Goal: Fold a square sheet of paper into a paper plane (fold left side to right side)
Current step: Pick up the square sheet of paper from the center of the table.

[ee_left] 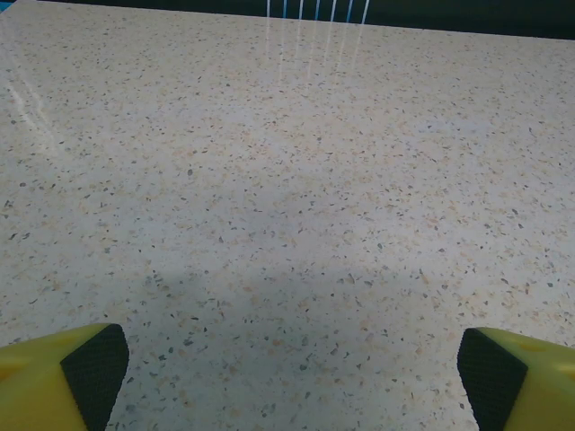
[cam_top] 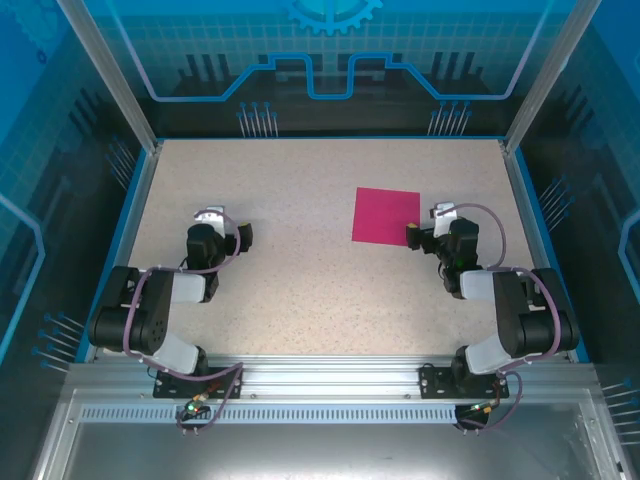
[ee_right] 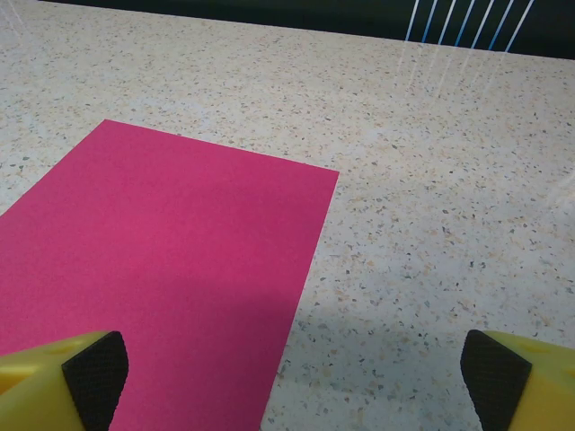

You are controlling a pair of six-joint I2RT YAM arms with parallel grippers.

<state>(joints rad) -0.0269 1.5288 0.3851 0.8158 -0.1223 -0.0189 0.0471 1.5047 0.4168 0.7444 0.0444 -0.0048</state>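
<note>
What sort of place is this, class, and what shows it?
Probably a robotics lab cell: left arm and right arm bolted to a metal rail, a speckled table fenced by dark blue-patterned panels, and a square sheet of paper.

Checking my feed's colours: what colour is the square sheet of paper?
The square sheet of paper is plain magenta-pink, clearest in the right wrist view.

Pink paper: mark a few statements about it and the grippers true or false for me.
The square sheet of paper lies flat and unfolded on the table. True.
The right gripper is shut on the sheet. False: it is open, at the sheet's near right corner.
The left gripper is open over bare table. True.
The sheet lies on the table's left half. False: it lies on the right half, by the right gripper.
</note>
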